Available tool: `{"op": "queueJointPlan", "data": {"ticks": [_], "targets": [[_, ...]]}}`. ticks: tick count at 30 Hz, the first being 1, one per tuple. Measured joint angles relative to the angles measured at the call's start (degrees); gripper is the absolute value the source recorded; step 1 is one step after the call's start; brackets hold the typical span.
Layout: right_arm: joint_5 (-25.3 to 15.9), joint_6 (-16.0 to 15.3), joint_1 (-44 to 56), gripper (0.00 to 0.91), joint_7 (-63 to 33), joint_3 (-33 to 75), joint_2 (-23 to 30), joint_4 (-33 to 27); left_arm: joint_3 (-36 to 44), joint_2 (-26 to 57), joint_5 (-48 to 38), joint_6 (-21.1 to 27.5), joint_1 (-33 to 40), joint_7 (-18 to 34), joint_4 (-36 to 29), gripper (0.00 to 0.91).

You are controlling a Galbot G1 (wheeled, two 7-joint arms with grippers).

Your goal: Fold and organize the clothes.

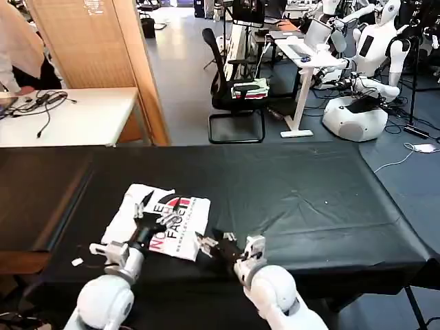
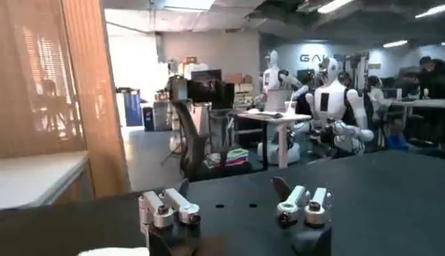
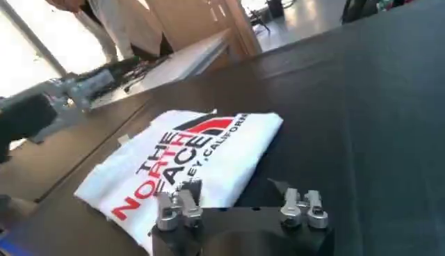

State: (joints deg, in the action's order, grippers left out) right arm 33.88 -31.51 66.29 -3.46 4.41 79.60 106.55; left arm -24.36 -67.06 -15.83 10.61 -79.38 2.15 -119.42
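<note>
Step judged: final tidying of folded T-shirt [image 1: 159, 221], print side up. Edges to be squared by gripping and dragging.

T-shirt laid flat on black table [image 1: 309, 199], near front-left edge.

Left gripper [image 1: 152, 214] held above shirt, jaws spread, empty.

Right gripper [image 1: 214, 245] positioned just beside shirt's right edge, jaws parted, nothing gripped.

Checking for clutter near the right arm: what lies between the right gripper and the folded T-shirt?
Nothing: in the right wrist view the right gripper, open, sits right at the T-shirt's near edge; beside it is bare black tablecloth.
</note>
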Motion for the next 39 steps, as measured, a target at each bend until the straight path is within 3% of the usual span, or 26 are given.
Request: {"op": "queueJointPlan", "data": {"ticks": [1,5,13,21,22,23,27,30,39], "targets": [[-0.15,0.0,-0.18,0.078,0.0,-0.05,0.22,-0.4,-0.28,0.18,-0.02,-0.01,-0.23,0.0,-0.31,0.878],[-0.22,-0.01,-0.72,0.0,0.0,-0.31,0.61,-1.29,-1.14,0.37,-0.11,-0.05,-0.81,0.0,-0.92,0.878],[-0.08,-0.25,-1.65,0.0,-0.3,0.07,0.29,-2.34,-2.3,-0.08,-0.31,-0.29,-1.6,0.09,-1.23,0.878],[5.78,-6.47,0.97,0.01,-3.14,5.03,-5.05,4.03,-3.15,-0.72,-2.21,-1.47,-2.66,0.25,-0.99,0.878],[6.79,-7.14,1.38,0.332,-3.32,5.94,-6.23,4.99,-3.13,-0.74,-2.26,-1.6,-2.63,0.26,-0.85,0.878],[7.66,-7.74,1.78,0.878,-3.41,6.84,-7.38,5.92,-3.03,-0.78,-2.32,-1.74,-2.57,0.28,-0.73,0.878],[7.93,-8.86,2.99,0.878,-2.32,9.34,-11.15,8.9,-2.86,-0.94,-2.31,-2.2,-2.37,0.61,-0.43,0.878],[4.85,-7.12,4.0,0.878,0.28,10.91,-13.5,11.06,-2.77,-1.01,-1.77,-4.65,-2.8,1.91,0.29,0.878],[-8.85,5.34,8.23,0.878,5.88,13.13,-17.23,15.83,-1.94,-1.6,-0.2,-6.79,-4.34,2.81,1.42,0.878]]}}
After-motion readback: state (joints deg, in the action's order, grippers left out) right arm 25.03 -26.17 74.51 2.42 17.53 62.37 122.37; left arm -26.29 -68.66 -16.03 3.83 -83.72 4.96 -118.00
